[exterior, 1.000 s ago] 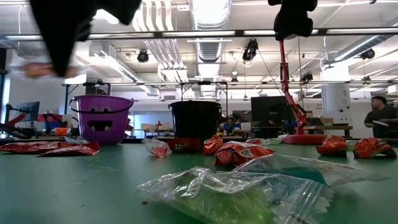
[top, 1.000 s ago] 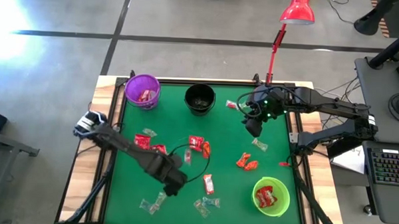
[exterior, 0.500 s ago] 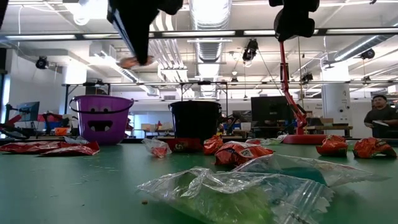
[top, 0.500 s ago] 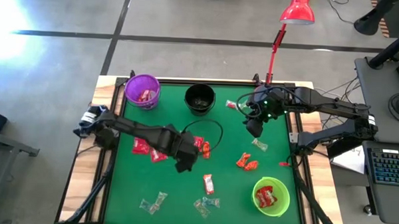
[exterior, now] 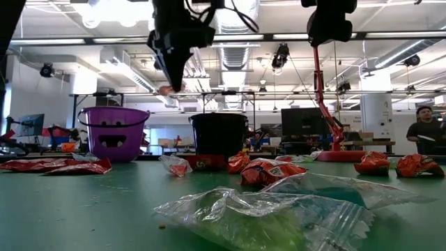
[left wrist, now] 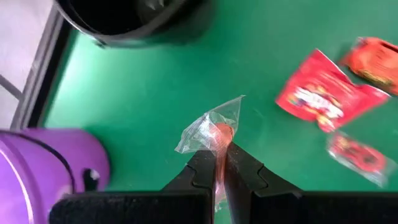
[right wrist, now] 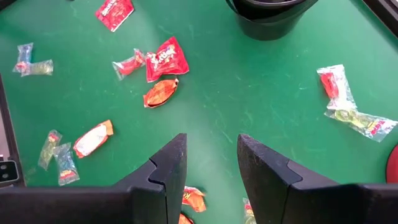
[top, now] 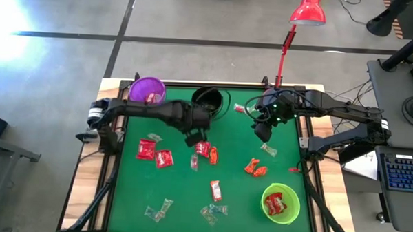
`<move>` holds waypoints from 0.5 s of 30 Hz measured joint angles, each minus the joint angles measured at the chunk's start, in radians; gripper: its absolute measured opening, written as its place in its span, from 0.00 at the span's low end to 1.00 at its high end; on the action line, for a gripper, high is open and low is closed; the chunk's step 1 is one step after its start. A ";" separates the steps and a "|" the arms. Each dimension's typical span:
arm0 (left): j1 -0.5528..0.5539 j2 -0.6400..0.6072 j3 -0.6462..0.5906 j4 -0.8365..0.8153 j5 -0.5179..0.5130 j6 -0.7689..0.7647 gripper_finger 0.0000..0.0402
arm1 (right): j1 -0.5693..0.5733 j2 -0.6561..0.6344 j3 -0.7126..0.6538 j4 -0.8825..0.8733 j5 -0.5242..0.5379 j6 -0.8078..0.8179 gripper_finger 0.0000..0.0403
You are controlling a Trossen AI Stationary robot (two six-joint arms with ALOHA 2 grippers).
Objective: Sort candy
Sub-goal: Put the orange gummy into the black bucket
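My left gripper point(top: 192, 138) hangs above the table just near of the black bowl point(top: 207, 102), shut on one clear-wrapped candy with an orange-red sweet point(left wrist: 214, 132); the low view shows it at the fingertips point(exterior: 166, 89). My right gripper point(top: 262, 129) waits open over the far right of the mat, holding nothing point(right wrist: 211, 158). Other candy lies flat on the green mat: red packs point(top: 146, 150), point(top: 204, 149), point(top: 215, 191), orange ones point(top: 255, 167), clear ones point(top: 158, 209), point(top: 213, 210). My left gripper pinches the clear twisted wrapper at one end point(left wrist: 218, 151), right beside the orange-red sweet, between its two fingertips. The fingers point down from above. The candy is lifted clear of the table and sticks out below the fingertips.
The purple bowl point(top: 147, 92) stands at the far left with red candy inside; the green bowl point(top: 280, 202) stands near right, also holding red candy. A red lamp base and pole point(top: 283, 46) rise at the far edge. Clear candy lies close to the low camera point(exterior: 265, 213).
My left gripper, shut on the clear-wrapped candy throughout, has travelled from the near left of the mat toward the far edge, ending just short of the black bowl. The candy has stayed lifted clear the whole way.
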 joint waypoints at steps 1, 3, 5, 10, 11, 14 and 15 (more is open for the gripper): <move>0.019 -0.001 0.000 0.012 0.000 0.026 0.00 | 0.000 0.000 0.000 0.000 0.000 0.000 0.33; 0.054 -0.004 0.000 0.041 0.000 0.082 0.00 | 0.000 0.000 0.000 0.003 0.000 0.000 0.33; 0.084 -0.006 0.006 0.073 0.001 0.142 0.00 | 0.000 0.000 0.000 0.003 0.001 0.000 0.33; 0.150 -0.006 0.092 0.120 0.001 0.294 0.00 | 0.000 0.000 0.000 0.004 0.010 0.032 0.33; 0.164 -0.006 0.115 0.135 0.001 0.326 0.00 | 0.000 0.000 0.000 0.005 0.025 0.041 0.33; 0.214 -0.006 0.185 0.175 0.022 0.412 0.00 | 0.000 0.000 0.000 0.005 0.061 0.068 0.33; 0.232 -0.006 0.207 0.191 0.047 0.436 0.00 | 0.000 0.000 0.000 0.005 0.065 0.075 0.33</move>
